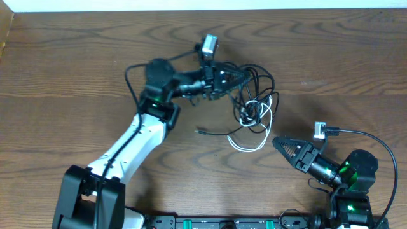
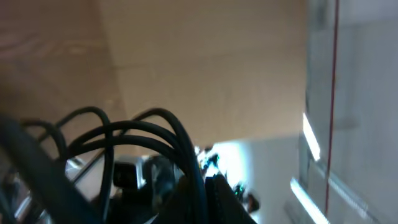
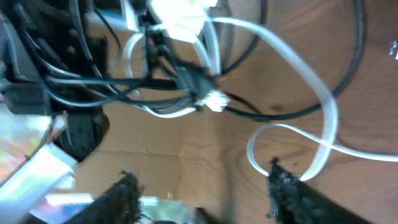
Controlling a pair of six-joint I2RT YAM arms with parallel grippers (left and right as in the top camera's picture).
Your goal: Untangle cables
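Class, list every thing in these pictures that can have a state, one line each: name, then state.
black cables, tangled in one bunch
white cable, looped, caught up with the black ones
left pincer, among the cables, shut
right pincer, open, holding nothing

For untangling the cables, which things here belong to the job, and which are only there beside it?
Belong to the job:
- black cables
- white cable
- left gripper, in the tangle
- right gripper, open, apart from the tangle

Not of the job:
- wooden table
- thick black cord of the right arm
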